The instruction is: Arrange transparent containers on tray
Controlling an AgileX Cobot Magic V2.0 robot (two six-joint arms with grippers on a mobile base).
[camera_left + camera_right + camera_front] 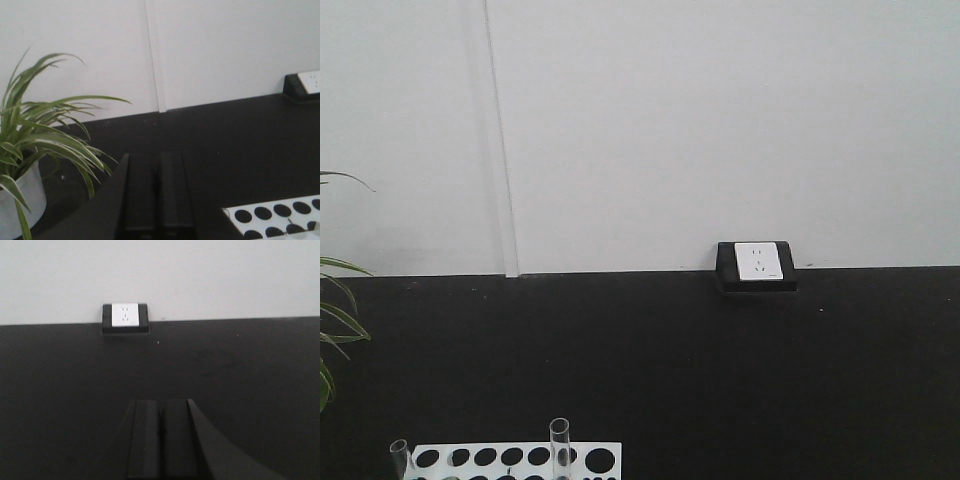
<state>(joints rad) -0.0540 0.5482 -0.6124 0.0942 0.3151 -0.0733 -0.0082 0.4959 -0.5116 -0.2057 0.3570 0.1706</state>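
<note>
Two tubes (559, 445) stand in the tray (592, 462) at the bottom edge of the front view. One is upright in a hole toward the tray's right end. The corner tube (398, 459) sits at the tray's left end and seems to lean a little. No other tubes are in view, so how many are left to place cannot be told.

Each tube is slim, clear glass with an open rim. Only pale edges show against the black table (740, 380), and the lower ends are cut off by the frame.

That faintness is probably the main hazard. An arm reaching for the tray could brush a standing tube and tip it, and the leaning one looks most at risk. Too hard a squeeze might crack the thin glass, while too light a one could let it slide.

The left pincer (156, 167) is closed on nothing, over the table between the plant (35, 135) and the tray. A sweep to its left could catch the leaves. The right pincer (160, 410) is likewise closed and empty, facing the socket (125, 316), with no tray in its view. Both would have to open before any grasp.
</note>
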